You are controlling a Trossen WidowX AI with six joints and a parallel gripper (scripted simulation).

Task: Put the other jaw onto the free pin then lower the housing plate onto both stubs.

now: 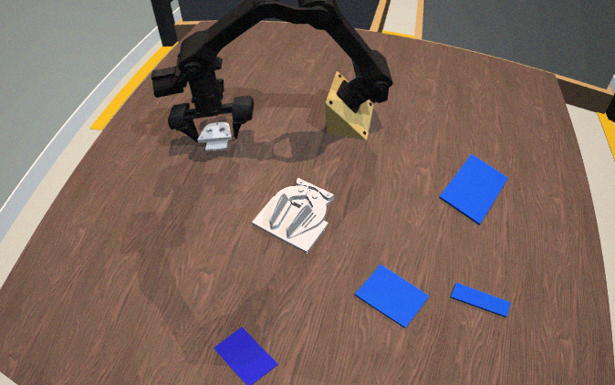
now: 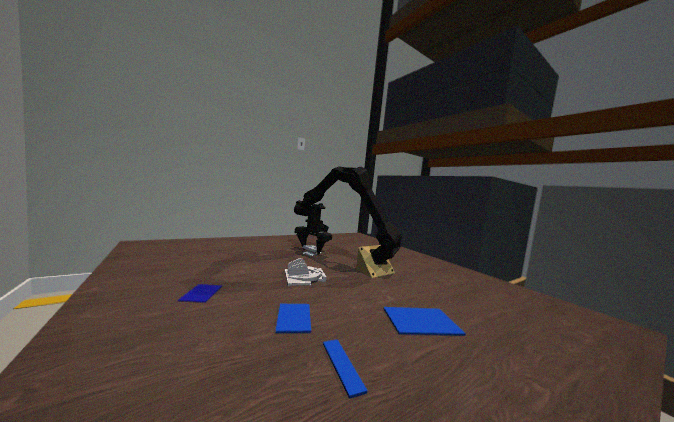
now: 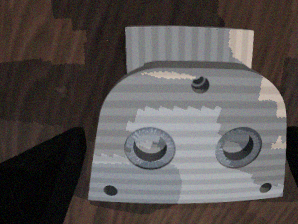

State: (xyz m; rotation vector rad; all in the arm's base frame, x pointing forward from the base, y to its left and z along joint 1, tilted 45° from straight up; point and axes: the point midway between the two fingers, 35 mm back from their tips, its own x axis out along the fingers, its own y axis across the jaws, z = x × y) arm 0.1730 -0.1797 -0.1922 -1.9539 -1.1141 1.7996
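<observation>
The light grey housing plate (image 1: 215,136) (image 3: 195,120), with two large ringed holes and three small ones, sits on a ribbed block (image 1: 216,146) (image 3: 185,47) at the back left. My gripper (image 1: 216,139) (image 2: 312,249) (image 3: 189,137) is open and points down, its fingers to either side of the plate. In the wrist view the right finger is close to the plate's edge; a gap shows at the left. The white base (image 1: 303,244) (image 2: 300,283) lies mid-table. Two jaws (image 1: 279,211) (image 1: 299,222) lie side by side over it. Their seating on the pins and their gear mesh cannot be told.
The arm's tan mount (image 1: 343,120) (image 2: 367,263) stands right of the plate. Blue flat pieces (image 1: 474,189) (image 1: 392,296) (image 1: 480,299) lie to the right and front. A darker blue piece (image 1: 245,356) (image 2: 201,293) lies at the front left in the top view.
</observation>
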